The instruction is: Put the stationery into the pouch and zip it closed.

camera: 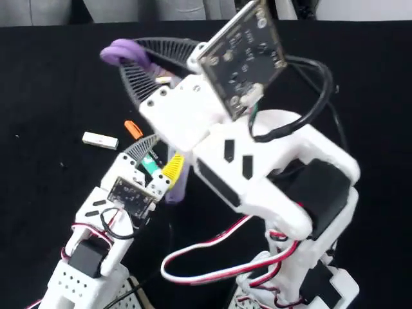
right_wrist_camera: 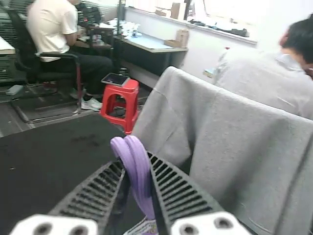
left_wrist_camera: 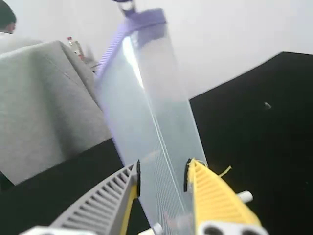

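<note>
Purple pouch (right_wrist_camera: 134, 169) between hand (right_wrist_camera: 138, 183) fingers

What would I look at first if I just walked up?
The see-through plastic pouch with purple edging, held up over the black table by the right gripper, which pinches its purple strap. A small white block lies on the table.

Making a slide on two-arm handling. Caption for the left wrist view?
Left gripper open in front of the clear, purple-edged pouch, held over the black table.
</note>
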`<state>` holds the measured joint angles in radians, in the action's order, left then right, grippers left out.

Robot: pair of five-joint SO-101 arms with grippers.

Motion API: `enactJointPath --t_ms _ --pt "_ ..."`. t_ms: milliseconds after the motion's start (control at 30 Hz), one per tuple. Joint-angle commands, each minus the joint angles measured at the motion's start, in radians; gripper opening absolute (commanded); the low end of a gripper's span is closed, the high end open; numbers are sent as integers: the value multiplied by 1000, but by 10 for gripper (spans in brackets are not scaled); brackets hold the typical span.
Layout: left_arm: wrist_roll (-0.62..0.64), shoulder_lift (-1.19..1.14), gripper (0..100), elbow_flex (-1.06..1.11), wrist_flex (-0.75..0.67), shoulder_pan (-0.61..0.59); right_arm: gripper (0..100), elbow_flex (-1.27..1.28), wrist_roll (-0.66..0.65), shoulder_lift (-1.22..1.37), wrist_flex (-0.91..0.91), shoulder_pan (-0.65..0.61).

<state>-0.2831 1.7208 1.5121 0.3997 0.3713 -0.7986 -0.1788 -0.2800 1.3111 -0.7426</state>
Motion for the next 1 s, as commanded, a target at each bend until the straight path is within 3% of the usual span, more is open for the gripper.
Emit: enactJointPath --t_ms 0,200,400,633,767,967 --pt "41 11 170 -130 83 70 11 -39 -8 4 -29 -95" --pt "138 11 171 -348 305 87 11 -38 -8 7 -51 -186" --pt "141 11 167 -375 361 85 11 -47 -5 35 -49 -245" --pt "143 11 166 -375 365 -108 11 -76 -6 28 -41 -252" --pt "143 11 168 -375 367 -197 11 -136 -6 28 -26 -193" --pt "143 11 166 -375 367 -208 11 -205 -8 30 -25 -8"
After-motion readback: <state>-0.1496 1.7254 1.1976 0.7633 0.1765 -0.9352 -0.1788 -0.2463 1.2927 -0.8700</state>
